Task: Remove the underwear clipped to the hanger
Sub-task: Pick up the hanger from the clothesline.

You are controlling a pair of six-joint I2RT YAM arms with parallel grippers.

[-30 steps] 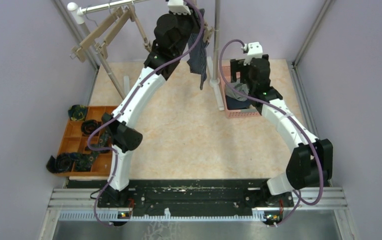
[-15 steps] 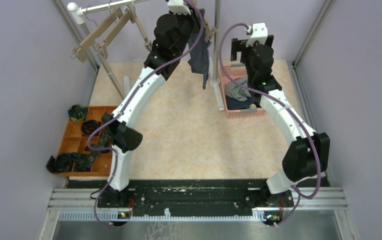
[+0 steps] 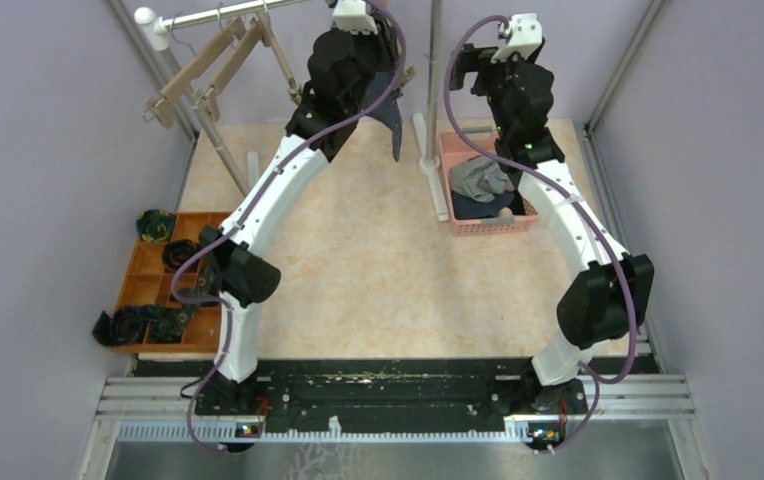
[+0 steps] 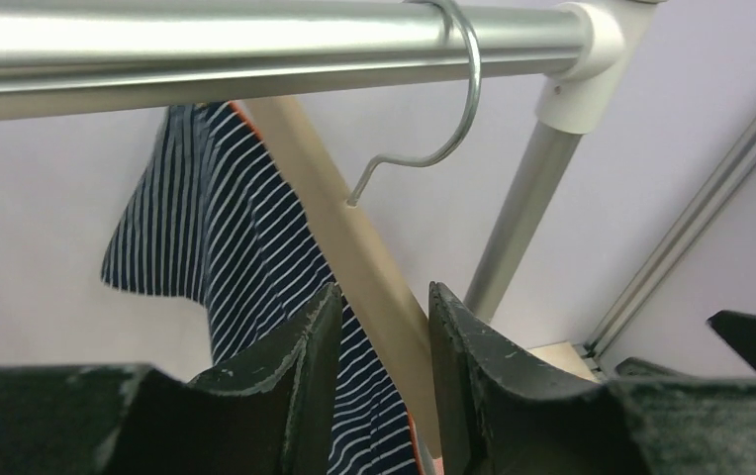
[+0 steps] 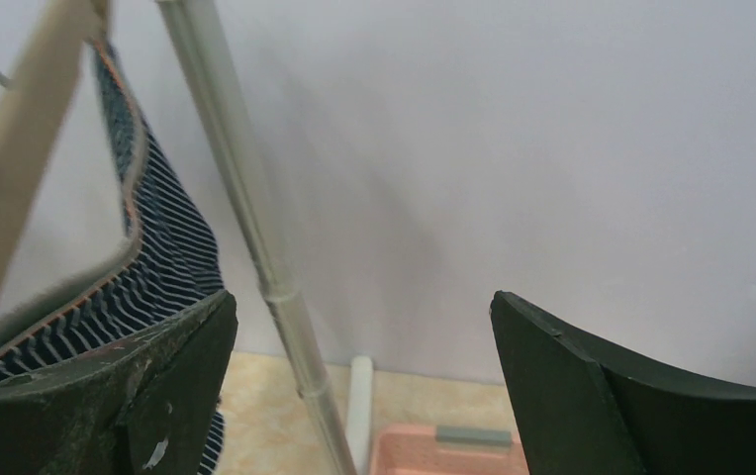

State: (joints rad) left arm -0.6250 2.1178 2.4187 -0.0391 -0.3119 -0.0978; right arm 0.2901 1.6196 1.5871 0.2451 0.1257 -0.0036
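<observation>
Pinstriped underwear (image 4: 206, 228) lower part hidden behind L gripper (image 4: 384, 292), clip out of sight, finger contact w/ hanger (image 4: 320, 208) unclear, garment mostly masked by L arm in top view, blurred and cropped at left edge in R wrist view, pink basket (image 5: 424, 460) cut off at bottom edge, heaped garments (image 3: 480, 180) in it too small to tell apart.

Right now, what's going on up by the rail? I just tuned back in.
The left gripper is up at the rail, its jaws on either side of the wooden hanger that carries the dark-blue pinstriped underwear. Whether they press it is unclear. That piece is not yet off. The right gripper is beside it, open and empty, near the rack's upright pole. Other garments already lie in the pink basket.
</observation>
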